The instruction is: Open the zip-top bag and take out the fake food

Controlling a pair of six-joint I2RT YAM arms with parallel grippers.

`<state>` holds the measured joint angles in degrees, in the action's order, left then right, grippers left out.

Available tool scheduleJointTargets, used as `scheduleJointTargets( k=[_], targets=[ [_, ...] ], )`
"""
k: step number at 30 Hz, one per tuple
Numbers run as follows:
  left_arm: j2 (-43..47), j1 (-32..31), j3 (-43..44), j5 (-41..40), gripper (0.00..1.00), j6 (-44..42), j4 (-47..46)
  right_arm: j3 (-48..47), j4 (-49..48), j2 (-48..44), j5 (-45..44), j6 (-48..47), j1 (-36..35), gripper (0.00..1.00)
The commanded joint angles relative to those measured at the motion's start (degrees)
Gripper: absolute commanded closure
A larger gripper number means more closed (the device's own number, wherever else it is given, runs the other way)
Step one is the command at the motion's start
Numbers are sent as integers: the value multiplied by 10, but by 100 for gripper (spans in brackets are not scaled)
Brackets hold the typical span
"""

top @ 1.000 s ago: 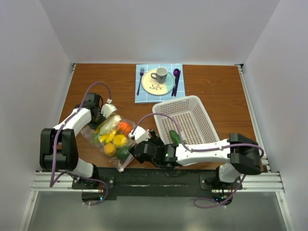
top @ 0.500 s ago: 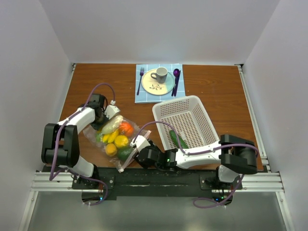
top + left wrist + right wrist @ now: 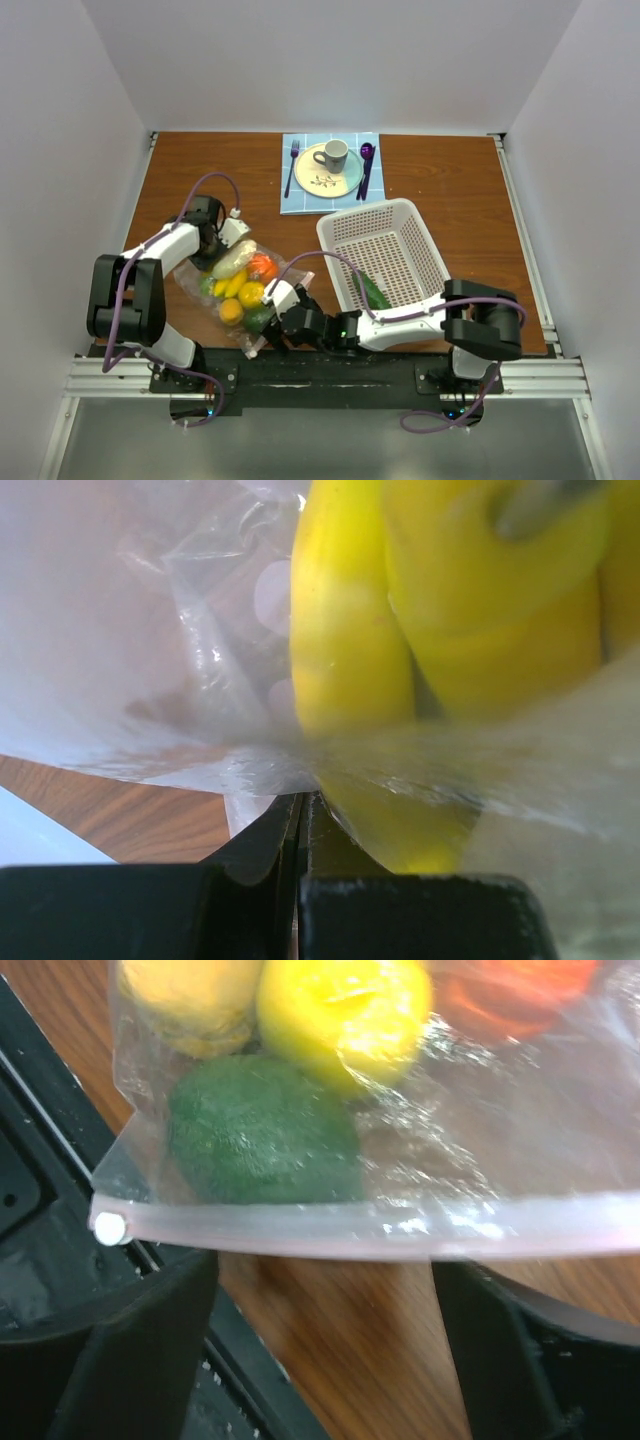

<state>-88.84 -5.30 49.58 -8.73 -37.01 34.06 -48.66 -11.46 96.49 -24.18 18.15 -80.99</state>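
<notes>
On the brown wooden table (image 3: 470,190), the left gripper (image 3: 302,815) pinches the clear crinkly zip-top bag (image 3: 240,290), the right gripper (image 3: 322,1290) spread wide before its pink strip (image 3: 380,1232).

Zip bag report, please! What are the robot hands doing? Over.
Left gripper shut on zip-top bag. Right gripper open, facing its zip strip. Most fake food inside; cucumber in basket. Path clear.

L-wrist fake food (image 3: 345,630) blurry, cropped

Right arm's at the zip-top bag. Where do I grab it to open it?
Probably the pink zip strip, from the near table edge: it lies flat and straight across the open right gripper, clear of the fake food. The left gripper pins the bag opposite.
</notes>
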Motion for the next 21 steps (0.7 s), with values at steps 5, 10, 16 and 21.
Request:
scheduleJointTargets(
  k=[5, 10, 16, 21],
  targets=[
    [8, -13, 8, 7, 100, 19, 17, -52, -51, 60, 26, -57, 7, 1],
    [9, -14, 10, 9, 100, 19, 20, -71, -75, 73, 54, -94, 10, 1],
    [9, -25, 22, 16, 100, 27, 35, -122, -56, 104, 74, -107, 11, 1],
    [14, -28, 54, 68, 100, 38, 82, -130, -48, 125, 80, -88, 16, 1]
  ],
)
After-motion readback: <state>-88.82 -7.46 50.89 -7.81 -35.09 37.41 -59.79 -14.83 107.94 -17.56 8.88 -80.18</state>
